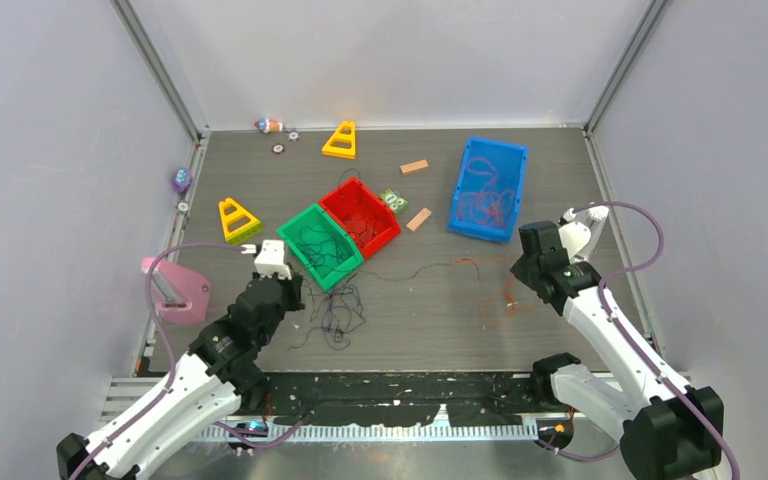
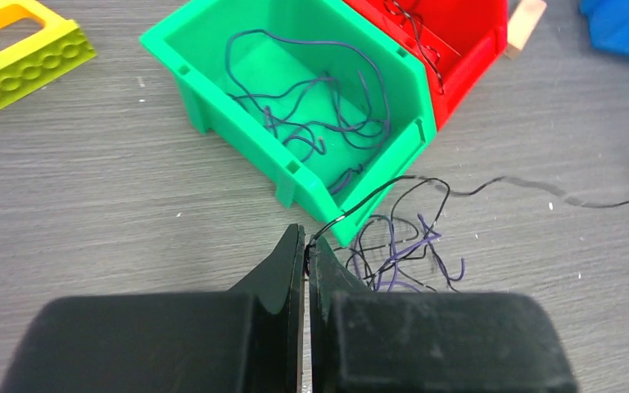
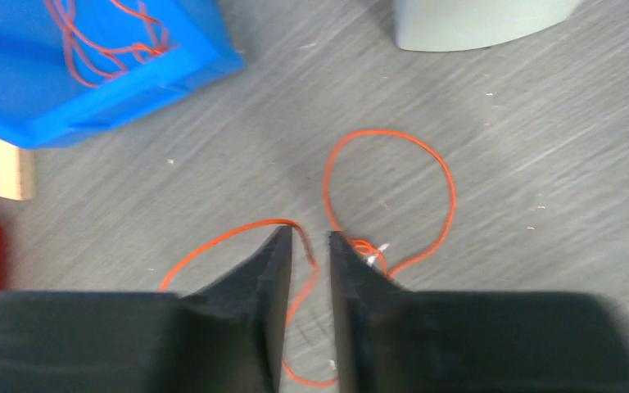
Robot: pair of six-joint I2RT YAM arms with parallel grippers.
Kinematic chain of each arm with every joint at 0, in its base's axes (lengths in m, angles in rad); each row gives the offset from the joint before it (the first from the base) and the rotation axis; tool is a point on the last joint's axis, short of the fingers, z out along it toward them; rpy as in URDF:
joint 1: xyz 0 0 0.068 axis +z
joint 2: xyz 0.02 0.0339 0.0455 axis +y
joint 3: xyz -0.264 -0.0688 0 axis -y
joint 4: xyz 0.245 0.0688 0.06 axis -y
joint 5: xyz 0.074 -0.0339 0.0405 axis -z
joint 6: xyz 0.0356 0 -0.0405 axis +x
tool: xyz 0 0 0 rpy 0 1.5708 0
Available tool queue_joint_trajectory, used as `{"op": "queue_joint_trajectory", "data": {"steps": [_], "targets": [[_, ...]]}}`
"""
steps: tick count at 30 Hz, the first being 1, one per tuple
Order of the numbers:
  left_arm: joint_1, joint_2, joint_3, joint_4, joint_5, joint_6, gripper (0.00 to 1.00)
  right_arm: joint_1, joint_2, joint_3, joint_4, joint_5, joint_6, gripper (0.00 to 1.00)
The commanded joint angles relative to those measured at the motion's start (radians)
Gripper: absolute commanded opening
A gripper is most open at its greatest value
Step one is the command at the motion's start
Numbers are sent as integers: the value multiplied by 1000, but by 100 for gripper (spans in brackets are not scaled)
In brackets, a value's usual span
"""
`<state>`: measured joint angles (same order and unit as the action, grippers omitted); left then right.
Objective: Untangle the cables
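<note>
Top view: a grey wood-grain bench (image 1: 420, 330) carries a glossy plastic green bin (image 1: 305, 225), red bin (image 1: 345, 195) and blue bin (image 1: 488, 150), with thread-thin cables (image 1: 340, 315) tangled in front.

Left wrist: the left claw (image 2: 306, 246) is pinched together on a wiry black cable (image 2: 409, 178).

Right wrist: the right claw (image 3: 309, 241) stands slightly apart, with a looping orange cable (image 3: 385, 132) running between its fingers.

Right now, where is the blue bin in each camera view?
Top external: blue bin right of centre, toward the back.
Left wrist: top right corner, cut off by the edge.
Right wrist: top left, cut off by the edge.
Shared landmark: the wood block lies beside the bin in all three views.
</note>
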<state>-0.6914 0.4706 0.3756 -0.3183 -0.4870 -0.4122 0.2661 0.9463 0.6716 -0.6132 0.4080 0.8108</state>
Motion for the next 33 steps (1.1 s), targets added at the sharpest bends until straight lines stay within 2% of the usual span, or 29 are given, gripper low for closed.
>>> {"op": "queue_joint_trajectory", "data": {"steps": [1,2,4,6,15,18,26,30,32,33], "targets": [[3,70,36,114,120,69,0,-5,-52,-16,-121,65,112,45],[3,81,35,123,133,74,0,-5,-55,-22,-123,58,113,69],[2,97,35,134,149,83,0,-6,-63,-31,-137,61,119,90],[3,97,30,142,155,88,0,-6,-67,-32,-152,71,108,95],[2,69,-22,214,175,100,0,-5,21,-17,-158,45,49,99],[1,73,-31,226,183,101,0,-5,85,-26,-145,18,50,96],[1,90,-41,250,206,99,0,-4,260,-58,21,-69,30,100],[1,84,-39,249,207,100,0,-4,347,-54,68,-68,40,94],[1,83,-38,247,206,99,0,-4,379,-65,95,-80,53,86],[1,82,-38,245,207,99,0,-4,384,-72,103,-83,61,66]]}}
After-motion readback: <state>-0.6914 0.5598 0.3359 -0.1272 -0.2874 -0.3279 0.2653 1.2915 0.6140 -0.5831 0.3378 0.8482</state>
